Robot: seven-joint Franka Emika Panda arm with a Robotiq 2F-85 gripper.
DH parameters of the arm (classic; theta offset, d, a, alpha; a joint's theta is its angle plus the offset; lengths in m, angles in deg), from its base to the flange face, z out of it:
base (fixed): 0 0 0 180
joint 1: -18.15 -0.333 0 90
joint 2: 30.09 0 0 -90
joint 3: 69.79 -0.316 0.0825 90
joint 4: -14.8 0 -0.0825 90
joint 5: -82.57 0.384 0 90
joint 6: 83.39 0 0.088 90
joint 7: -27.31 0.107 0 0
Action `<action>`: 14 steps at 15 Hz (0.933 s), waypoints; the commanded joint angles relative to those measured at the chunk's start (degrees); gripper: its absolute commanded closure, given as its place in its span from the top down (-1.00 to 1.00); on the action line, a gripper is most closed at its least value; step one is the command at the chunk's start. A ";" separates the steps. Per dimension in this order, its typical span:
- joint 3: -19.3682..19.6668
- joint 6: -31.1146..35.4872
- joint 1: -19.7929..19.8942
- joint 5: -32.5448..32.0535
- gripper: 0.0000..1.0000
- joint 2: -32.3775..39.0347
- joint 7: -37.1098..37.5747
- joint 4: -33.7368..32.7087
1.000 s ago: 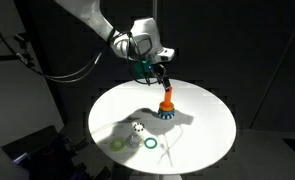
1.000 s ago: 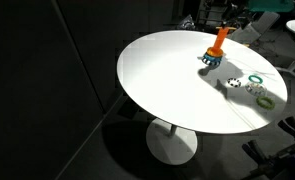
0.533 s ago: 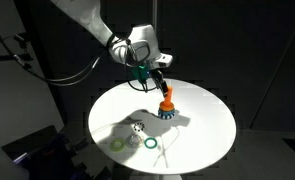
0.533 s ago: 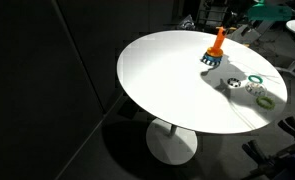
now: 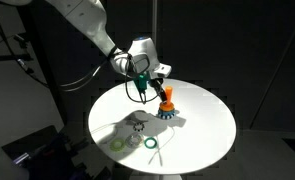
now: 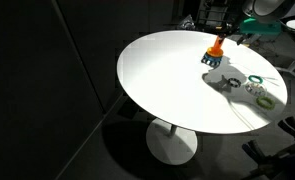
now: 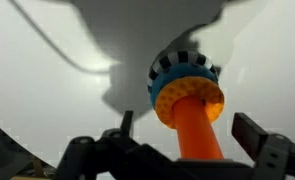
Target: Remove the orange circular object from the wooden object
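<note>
Near the tabletop's [image 5: 202, 138] far edge, the gripper [image 7: 187, 130] straddles the wooden peg [image 7: 201, 142], jaws apart, seemingly to catch the orange ring [image 7: 189, 98].

We see an orange ring [image 7: 190, 98] on an orange-brown peg [image 7: 200, 137], a blue toothed ring [image 7: 175, 66] under it — white table [image 7: 47, 50], green ring [image 5: 151, 144] near the peg.

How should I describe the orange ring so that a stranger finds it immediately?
Find the round white table, then the thin upright peg standing on it. The orange ring sits around the peg's foot, directly on a blue toothed ring; the green ring lies loose, away from the peg.
</note>
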 commanded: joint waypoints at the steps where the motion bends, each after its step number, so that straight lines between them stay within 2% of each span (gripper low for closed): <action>1: 0.22 1.15 -0.73 1.32 1.00 2.81 1.57 -2.15; 14: 1.69 1.12 -3.43 1.89 1.00 10.05 4.59 -9.42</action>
